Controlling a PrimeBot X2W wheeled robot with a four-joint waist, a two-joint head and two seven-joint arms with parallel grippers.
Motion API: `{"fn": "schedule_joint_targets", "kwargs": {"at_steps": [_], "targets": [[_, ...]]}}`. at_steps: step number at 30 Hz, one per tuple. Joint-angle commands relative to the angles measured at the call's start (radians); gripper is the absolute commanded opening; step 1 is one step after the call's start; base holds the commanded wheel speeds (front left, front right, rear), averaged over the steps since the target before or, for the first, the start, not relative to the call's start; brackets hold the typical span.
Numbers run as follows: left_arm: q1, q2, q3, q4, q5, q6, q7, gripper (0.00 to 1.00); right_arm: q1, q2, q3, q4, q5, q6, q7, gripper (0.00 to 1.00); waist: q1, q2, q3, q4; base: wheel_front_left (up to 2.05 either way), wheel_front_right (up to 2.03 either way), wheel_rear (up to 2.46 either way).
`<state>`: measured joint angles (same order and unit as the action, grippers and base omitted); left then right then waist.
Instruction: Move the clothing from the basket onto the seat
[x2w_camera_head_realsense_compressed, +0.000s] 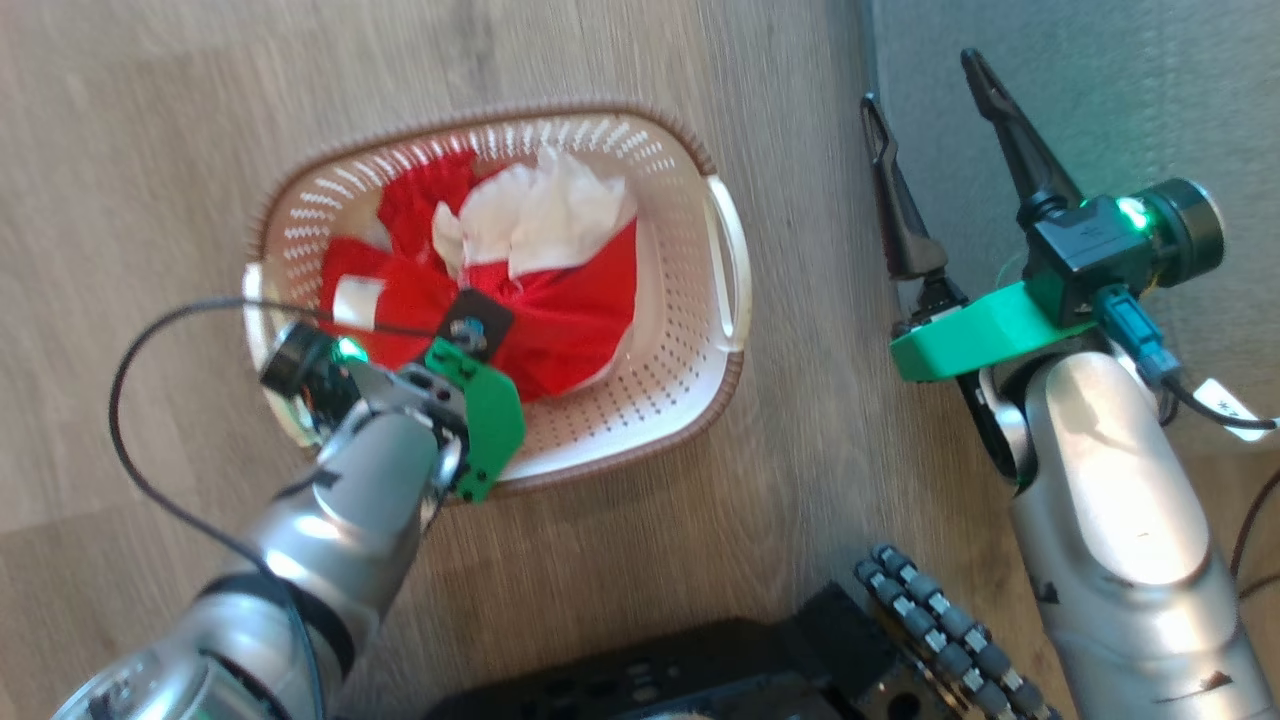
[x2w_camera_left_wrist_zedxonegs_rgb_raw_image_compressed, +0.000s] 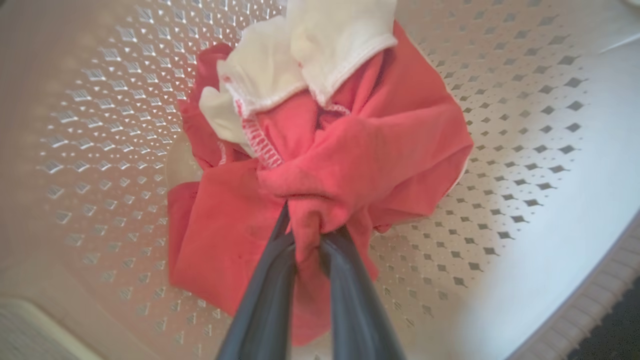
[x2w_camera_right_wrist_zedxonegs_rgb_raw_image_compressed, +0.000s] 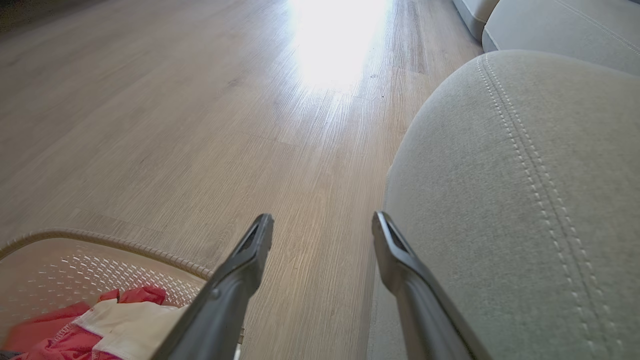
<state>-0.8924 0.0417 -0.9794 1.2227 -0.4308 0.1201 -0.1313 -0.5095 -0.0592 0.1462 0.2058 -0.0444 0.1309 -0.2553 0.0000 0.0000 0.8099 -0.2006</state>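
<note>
The cream basket (x2w_camera_head_realsense_compressed: 690, 360) with its brown rim stands on the wood floor. Inside lies the bright red clothing (x2w_camera_head_realsense_compressed: 560, 310) with white parts bunched on top. My left gripper (x2w_camera_left_wrist_zedxonegs_rgb_raw_image_compressed: 312, 232) reaches down into the basket and is shut on a pinched fold of the red clothing (x2w_camera_left_wrist_zedxonegs_rgb_raw_image_compressed: 380, 155); the perforated basket wall (x2w_camera_left_wrist_zedxonegs_rgb_raw_image_compressed: 525, 150) surrounds it. The grey-green seat (x2w_camera_head_realsense_compressed: 1100, 100) lies at the upper right. My right gripper (x2w_camera_head_realsense_compressed: 925, 75) hangs open at the seat's edge, nothing between its fingers. In the right wrist view the gripper (x2w_camera_right_wrist_zedxonegs_rgb_raw_image_compressed: 322, 225) is beside the rounded corner of the seat (x2w_camera_right_wrist_zedxonegs_rgb_raw_image_compressed: 525, 200).
Wood floor (x2w_camera_head_realsense_compressed: 300, 80) surrounds the basket. My dark base with a ribbed wheel (x2w_camera_head_realsense_compressed: 940, 630) sits at the bottom edge. A black cable (x2w_camera_head_realsense_compressed: 135, 450) loops off the left arm. Another pale cushion (x2w_camera_right_wrist_zedxonegs_rgb_raw_image_compressed: 575, 25) lies beyond the seat.
</note>
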Motion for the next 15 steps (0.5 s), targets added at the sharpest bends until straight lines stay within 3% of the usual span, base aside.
{"fn": "schedule_joint_targets", "kwargs": {"at_steps": [1, 10, 15], "targets": [[0.043, 0.009, 0.001, -0.022, -0.014, 0.012, -0.021, 0.00, 0.039, 0.009, 0.021, -0.014, -0.008, 0.000, -0.006, 1.00, 0.0000, 0.0000, -0.073, 0.023, 0.00, 0.00, 0.00], [0.139, 0.009, 0.012, -0.064, -0.116, 0.039, -0.116, 0.00, 0.085, 0.006, 0.018, 0.056, 0.004, 0.000, -0.006, 1.00, 0.0000, 0.0000, -0.284, 0.069, 0.00, 0.00, 0.00], [0.169, 0.009, 0.066, -0.136, -0.143, 0.076, -0.130, 0.00, 0.127, 0.005, -0.007, 0.082, 0.012, 0.000, -0.006, 1.00, 0.0000, 0.0000, -0.394, 0.102, 0.00, 0.00, 0.00]]}}
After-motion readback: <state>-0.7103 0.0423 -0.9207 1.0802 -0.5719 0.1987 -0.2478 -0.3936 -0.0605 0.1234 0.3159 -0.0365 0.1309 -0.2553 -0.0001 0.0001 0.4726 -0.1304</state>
